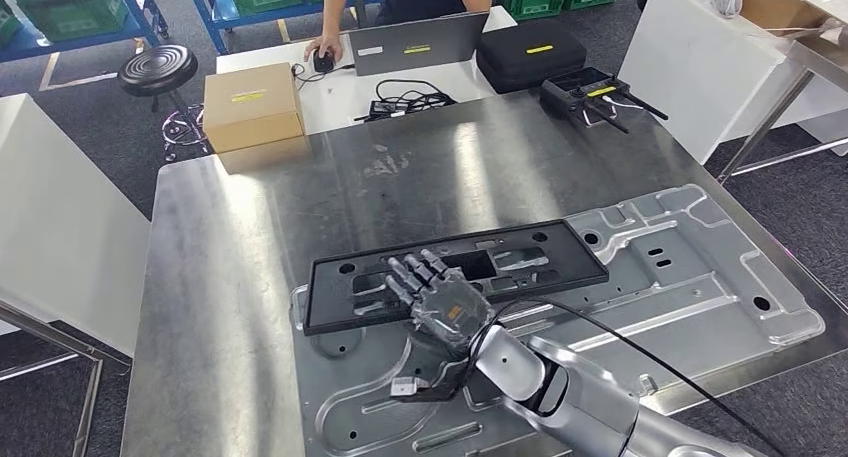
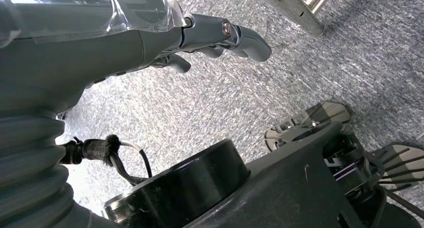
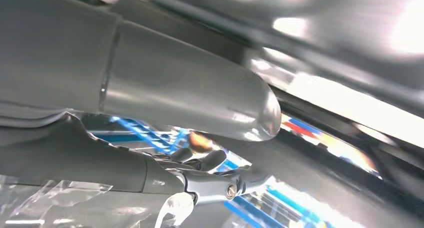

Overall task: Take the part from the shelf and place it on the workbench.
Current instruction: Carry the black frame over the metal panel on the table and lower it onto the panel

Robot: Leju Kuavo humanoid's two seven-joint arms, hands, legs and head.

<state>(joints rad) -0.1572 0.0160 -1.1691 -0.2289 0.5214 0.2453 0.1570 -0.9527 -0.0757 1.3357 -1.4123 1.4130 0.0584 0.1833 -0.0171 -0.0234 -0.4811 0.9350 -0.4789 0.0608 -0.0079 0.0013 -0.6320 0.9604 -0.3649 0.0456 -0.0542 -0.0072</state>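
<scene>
A long black plastic frame part (image 1: 540, 252) is tilted, its near edge raised, over a stamped silver metal panel (image 1: 690, 277) on the steel workbench (image 1: 230, 277). My right hand (image 1: 438, 297) lies palm down over the middle of the black part, fingers stretched out toward the far side. In the right wrist view the thick thumb (image 3: 200, 98) and the darker fingers (image 3: 205, 160) stand apart with the black part between them. My left hand (image 2: 150, 43) hangs above grey carpet, fingers loosely extended and holding nothing.
A cardboard box (image 1: 253, 112) sits at the bench's far left corner. Behind the bench a white table carries a laptop (image 1: 415, 42), a black case (image 1: 528, 52) and cables; a person sits there. A black radio unit (image 1: 590, 92) lies at the far right edge.
</scene>
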